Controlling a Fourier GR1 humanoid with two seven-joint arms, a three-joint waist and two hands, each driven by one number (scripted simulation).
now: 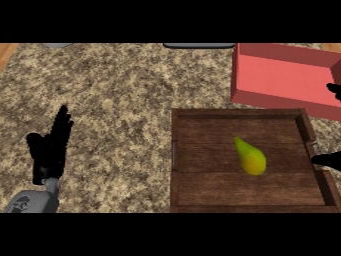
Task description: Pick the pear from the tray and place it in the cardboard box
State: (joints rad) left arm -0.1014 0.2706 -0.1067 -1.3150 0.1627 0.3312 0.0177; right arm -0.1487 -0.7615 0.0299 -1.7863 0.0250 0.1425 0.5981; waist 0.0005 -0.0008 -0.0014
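The step in hand looks to be the reach for the pear, and it should start at the fingers of the right hand (340,161). They should be spread wide as they cross the tray's right wall. They should then come down on either side of the fruit's thick lower end, not its thin tip, and curl only once the pear sits between them. The lift should be high enough to clear the tray wall before the hand swings toward the box.

As it stands, that hand is cut off by the view's right edge. Only two black parts show: one over the box's near right corner, the other just beside the tray's right wall. They are well apart and nothing sits between them, so the hand reads as open and holding nothing, and it is not touching the fruit.

The pear (251,157), yellow-green, lies on its side near the middle of the wooden tray (239,114), thin end pointing away from the robot, apart from every wall. The cardboard box (291,80), which shows red here, stands just beyond the tray's far right corner, open side up.

At the view's left, the left hand (51,150) rests over the speckled counter (121,85), fingers straight and pointing up, holding nothing, well apart from the tray
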